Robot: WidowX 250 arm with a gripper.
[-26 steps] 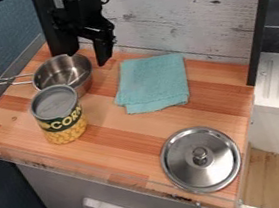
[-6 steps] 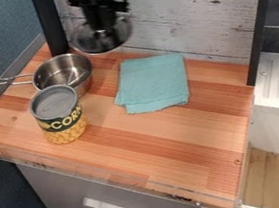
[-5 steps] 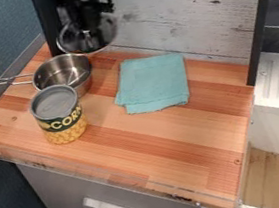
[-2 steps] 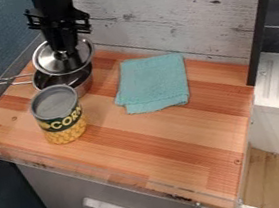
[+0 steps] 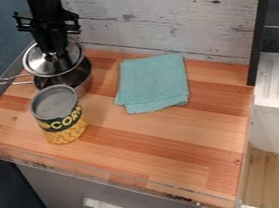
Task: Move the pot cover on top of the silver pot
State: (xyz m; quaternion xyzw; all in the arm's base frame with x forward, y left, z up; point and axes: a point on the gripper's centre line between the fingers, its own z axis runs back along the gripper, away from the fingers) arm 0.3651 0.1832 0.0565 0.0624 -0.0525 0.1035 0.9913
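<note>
My black gripper (image 5: 54, 54) hangs at the upper left of the camera view, shut on the knob of the pot cover (image 5: 37, 63). The round metal cover overlaps the far part of the silver pot (image 5: 83, 77), whose near inside shows below the cover's edge. Whether cover and pot touch, I cannot tell. The pot stands at the back left of the counter, its handle pointing left.
A corn can (image 5: 59, 115) stands just in front of the pot. To the right lies a folded teal cloth (image 5: 153, 83) on the wooden counter (image 5: 176, 140). Behind is a whitewashed plank wall (image 5: 174, 13), with a black post at right.
The cover, once at the counter's front right, has been taken hold of and carried to the back left. Over the last moments gripper and cover moved left, from beside the pot to over its far part.
</note>
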